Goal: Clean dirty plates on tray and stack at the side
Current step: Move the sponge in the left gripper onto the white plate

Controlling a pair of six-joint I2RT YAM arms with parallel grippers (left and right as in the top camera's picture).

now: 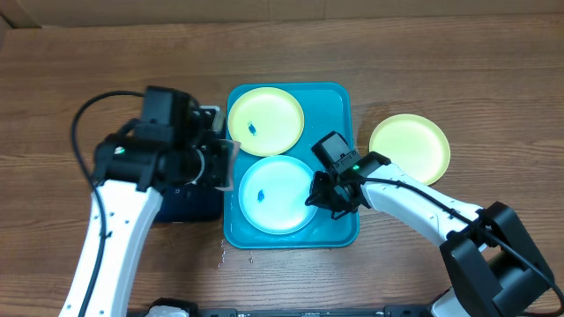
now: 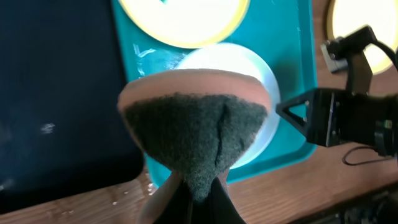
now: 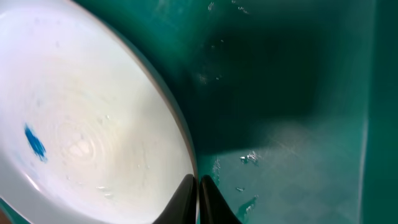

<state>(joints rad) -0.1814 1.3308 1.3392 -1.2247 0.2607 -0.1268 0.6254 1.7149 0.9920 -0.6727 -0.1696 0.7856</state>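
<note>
The turquoise tray (image 1: 339, 114) holds a pale yellow-green plate (image 1: 264, 121) at the back and a light blue plate (image 1: 278, 195) at the front, each with a small blue smudge. My right gripper (image 1: 315, 195) is shut on the light blue plate's right rim; in the right wrist view its fingers (image 3: 186, 196) pinch the rim of the plate (image 3: 93, 112) over the wet tray (image 3: 298, 124). My left gripper (image 2: 199, 190) is shut on a sponge (image 2: 199, 124), dark scouring side facing the camera, held above the tray's left edge (image 1: 225, 163).
A second yellow-green plate (image 1: 410, 148) lies on the wooden table right of the tray. A black tray (image 1: 189, 204) sits left of the turquoise one, under my left arm. Water drops spot the table by the tray's front left corner (image 1: 225, 255).
</note>
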